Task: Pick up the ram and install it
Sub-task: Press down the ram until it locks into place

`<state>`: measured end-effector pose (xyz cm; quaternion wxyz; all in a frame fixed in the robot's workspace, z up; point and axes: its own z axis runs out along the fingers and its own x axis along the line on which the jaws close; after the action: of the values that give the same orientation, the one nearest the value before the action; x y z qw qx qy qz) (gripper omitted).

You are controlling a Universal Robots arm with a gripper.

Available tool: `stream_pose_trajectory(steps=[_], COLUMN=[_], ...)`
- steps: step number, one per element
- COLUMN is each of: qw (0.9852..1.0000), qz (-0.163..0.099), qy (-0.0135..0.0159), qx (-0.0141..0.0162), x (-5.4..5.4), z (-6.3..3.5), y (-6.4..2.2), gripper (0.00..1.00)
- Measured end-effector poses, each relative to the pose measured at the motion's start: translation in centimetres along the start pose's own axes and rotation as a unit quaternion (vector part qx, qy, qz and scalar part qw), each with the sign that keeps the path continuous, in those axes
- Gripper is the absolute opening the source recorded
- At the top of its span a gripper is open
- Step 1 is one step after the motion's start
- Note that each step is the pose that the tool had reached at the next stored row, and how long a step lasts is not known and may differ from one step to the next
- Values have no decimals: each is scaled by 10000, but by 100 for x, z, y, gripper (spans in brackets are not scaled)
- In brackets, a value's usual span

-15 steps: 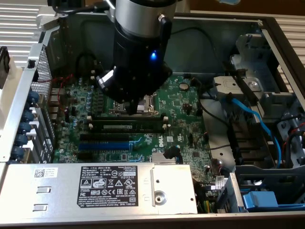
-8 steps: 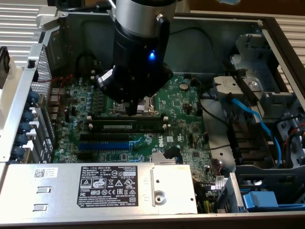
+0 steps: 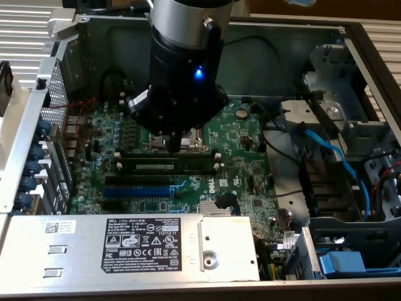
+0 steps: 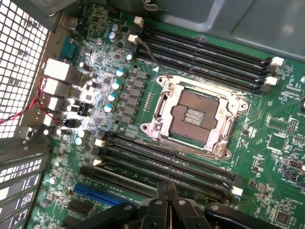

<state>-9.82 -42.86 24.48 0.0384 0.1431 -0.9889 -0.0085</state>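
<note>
The ram [image 3: 166,167] is a long dark-green stick with a pale label strip. It lies along one of the black memory slots on the green motherboard [image 3: 244,147], between white end clips. In the wrist view the ram [image 4: 126,175] runs slantwise just ahead of the fingertips. My gripper [image 3: 178,145] hangs straight down over the board, beside the CPU socket [image 4: 195,114], with its tips right above the middle of the stick. The gripper [image 4: 167,187] is shut, its two fingers pressed together with nothing between them. Whether the tips touch the ram I cannot tell.
A blue expansion slot [image 3: 136,191] lies just past the memory slots. Another bank of black memory slots [image 4: 205,55] sits on the socket's far side. A silver power supply [image 3: 125,248] bounds the near edge. Blue cables [image 3: 338,163] and drive bays crowd the exterior view's right, with the perforated case wall [image 3: 59,88] on its left.
</note>
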Motion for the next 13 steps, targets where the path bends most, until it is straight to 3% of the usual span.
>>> stream_pose_trajectory(steps=[6, 13], qw=[9998, 9996], qz=[170, 263], qy=[17, 18], qx=[56, 61], x=[-16, -21], z=[-2, -2], y=[-5, -6], gripper=[10, 10])
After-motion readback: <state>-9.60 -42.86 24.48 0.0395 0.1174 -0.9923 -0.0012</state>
